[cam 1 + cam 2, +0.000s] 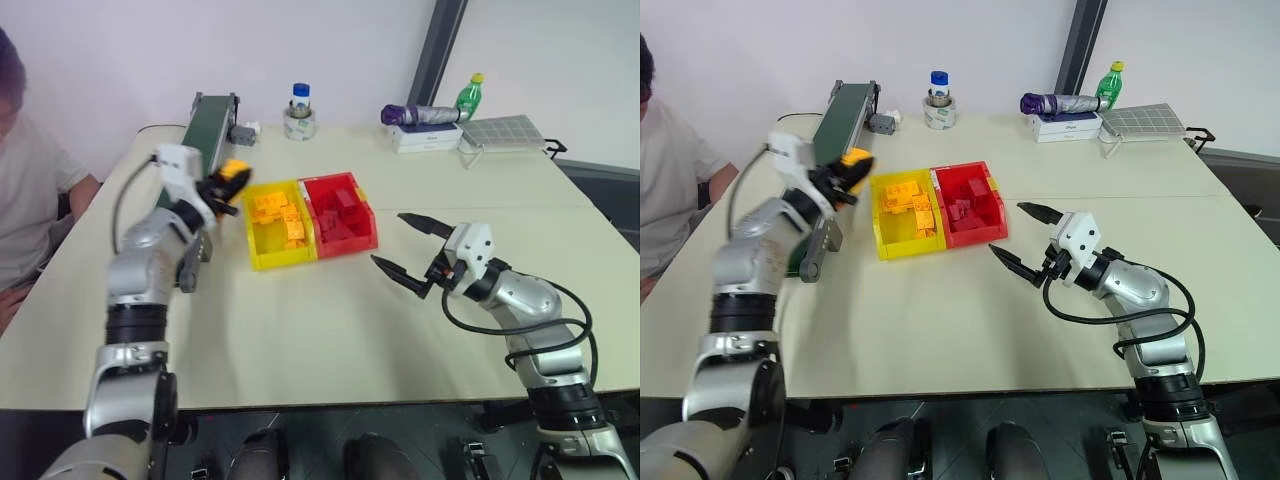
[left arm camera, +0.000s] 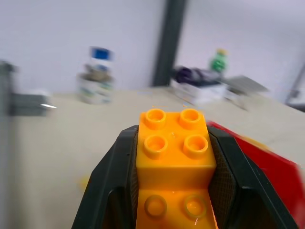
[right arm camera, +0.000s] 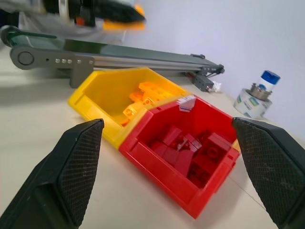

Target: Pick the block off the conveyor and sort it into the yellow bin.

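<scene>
Yellow-orange plastic sits right between my left gripper's [image 2: 174, 191] two black fingers [image 2: 112, 191]: the block [image 2: 174, 157] is pinched on both sides, its studded top facing the wrist camera, with the pads pressed flat against its flanks. From the head cameras I see that gripper [image 1: 225, 185] raised above the table [image 1: 330, 330], carrying the block [image 1: 236, 170] in the air just beside the conveyor [image 1: 205, 135] and close to the near left corner of the yellow bin [image 1: 262, 252], not yet over it. The yellow bin already holds several orange blocks, and it stands touching the red bin [image 1: 350, 240], which is filled with red blocks. My right gripper [image 1: 412, 250] hovers over bare tabletop to the right of the red bin, its fingers [image 3: 76, 167] spread wide with nothing between them, pointed toward both bins. At the far end of the table stand a jar with a blue cap [image 1: 299, 112], a green bottle [image 1: 469, 96] and a folded purple umbrella [image 1: 420, 115]. A person in a white shirt [image 1: 25, 200] sits at the left edge.
</scene>
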